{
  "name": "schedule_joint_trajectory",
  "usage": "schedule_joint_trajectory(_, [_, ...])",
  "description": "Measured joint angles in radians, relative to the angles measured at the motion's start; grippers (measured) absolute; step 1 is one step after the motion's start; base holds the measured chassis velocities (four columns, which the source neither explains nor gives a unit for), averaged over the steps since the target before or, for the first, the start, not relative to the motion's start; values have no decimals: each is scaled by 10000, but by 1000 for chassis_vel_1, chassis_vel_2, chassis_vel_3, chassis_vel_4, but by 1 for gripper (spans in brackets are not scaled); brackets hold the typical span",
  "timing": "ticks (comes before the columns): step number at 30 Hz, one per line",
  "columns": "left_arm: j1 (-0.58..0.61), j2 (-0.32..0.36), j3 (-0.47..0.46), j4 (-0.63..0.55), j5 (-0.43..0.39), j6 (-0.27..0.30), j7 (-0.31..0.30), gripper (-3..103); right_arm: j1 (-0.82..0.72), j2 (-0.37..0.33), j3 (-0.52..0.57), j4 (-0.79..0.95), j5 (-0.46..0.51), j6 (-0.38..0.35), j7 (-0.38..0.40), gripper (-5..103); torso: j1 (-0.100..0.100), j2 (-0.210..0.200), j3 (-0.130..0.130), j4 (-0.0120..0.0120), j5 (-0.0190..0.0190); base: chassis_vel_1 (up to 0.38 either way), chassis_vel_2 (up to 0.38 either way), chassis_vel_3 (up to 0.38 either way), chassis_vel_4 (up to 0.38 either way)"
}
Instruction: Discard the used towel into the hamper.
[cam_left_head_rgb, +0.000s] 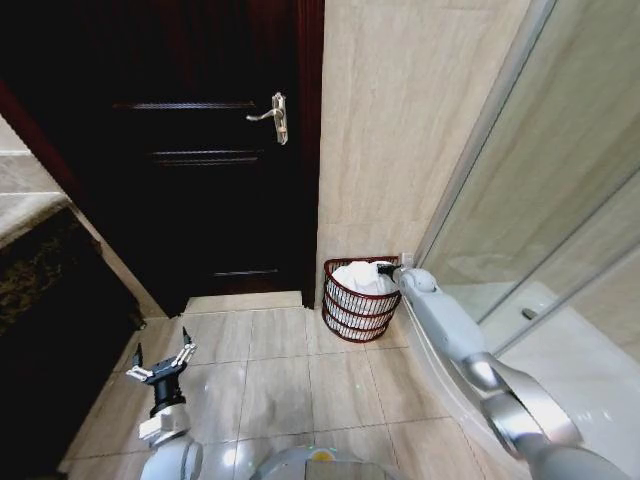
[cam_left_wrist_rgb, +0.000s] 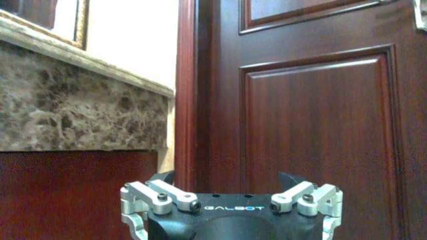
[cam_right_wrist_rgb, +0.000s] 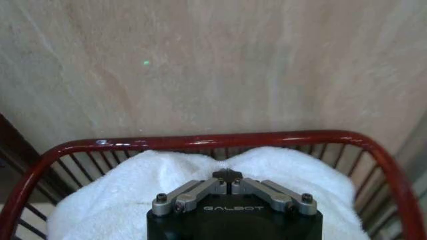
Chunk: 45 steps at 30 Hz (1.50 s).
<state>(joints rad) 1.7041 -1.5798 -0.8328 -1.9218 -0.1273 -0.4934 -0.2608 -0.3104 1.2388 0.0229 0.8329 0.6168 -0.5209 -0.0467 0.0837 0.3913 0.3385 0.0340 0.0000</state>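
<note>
The hamper (cam_left_head_rgb: 355, 318) is a dark red openwork basket standing on the tile floor against the beige wall, just right of the door. A white towel (cam_left_head_rgb: 362, 277) bulges out of its top. My right arm reaches forward and its gripper (cam_left_head_rgb: 383, 268) sits at the hamper's right rim. In the right wrist view the gripper (cam_right_wrist_rgb: 229, 175) is shut, pinching a puckered fold of the towel (cam_right_wrist_rgb: 133, 190) inside the red rim (cam_right_wrist_rgb: 200, 141). My left gripper (cam_left_head_rgb: 160, 360) hangs open and empty low on the left, over the floor, and faces the door (cam_left_wrist_rgb: 313, 125) in its wrist view.
A dark wooden door (cam_left_head_rgb: 200, 150) with a metal handle (cam_left_head_rgb: 278, 117) is straight ahead. A glass shower partition (cam_left_head_rgb: 520, 200) runs along the right, close to my right arm. A marble-topped dark cabinet (cam_left_head_rgb: 40, 290) stands on the left. Beige floor tiles (cam_left_head_rgb: 270, 380) lie between.
</note>
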Motion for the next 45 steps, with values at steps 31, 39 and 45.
schedule_joint_trajectory(31, [491,-290,-564,-1027,161,-202,323,100,602,1015,636,-1965,-1232,-1550,-1580,-3,0,0,0,0,1,0,0,0,0])
schedule_joint_trajectory(39, [318,-286,-266,-1156,218,106,364,100,-323,128,700,294,-285,-1160,-177,22,0,0,1,-1,1,0,0,0,0])
schedule_joint_trajectory(45, [14,-118,216,-1265,366,641,356,100,-2116,-1090,1026,3776,259,71,927,50,0,0,0,-4,6,0,0,0,0])
